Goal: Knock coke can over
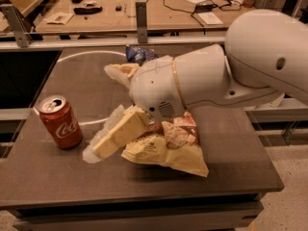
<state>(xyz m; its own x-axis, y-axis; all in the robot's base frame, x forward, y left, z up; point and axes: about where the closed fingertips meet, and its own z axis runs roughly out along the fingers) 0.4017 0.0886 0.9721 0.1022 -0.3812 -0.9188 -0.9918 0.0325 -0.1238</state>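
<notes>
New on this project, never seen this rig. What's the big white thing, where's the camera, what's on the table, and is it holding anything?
The big white shape is the robot's single arm, reaching in from the right. At its end is the gripper. Its two cream fingers are spread apart, so it is open and holds nothing.

There is only one camera view. It looks down on the table over the arm; where the camera is mounted is not on record.

On the dark table:
- a red coke can, standing upright near the left edge
- a large chip bag, lying flat and partly under the arm
- a small blue snack bag, behind the arm

The gripper is just to the right of the can, and no contact shows.
</notes>
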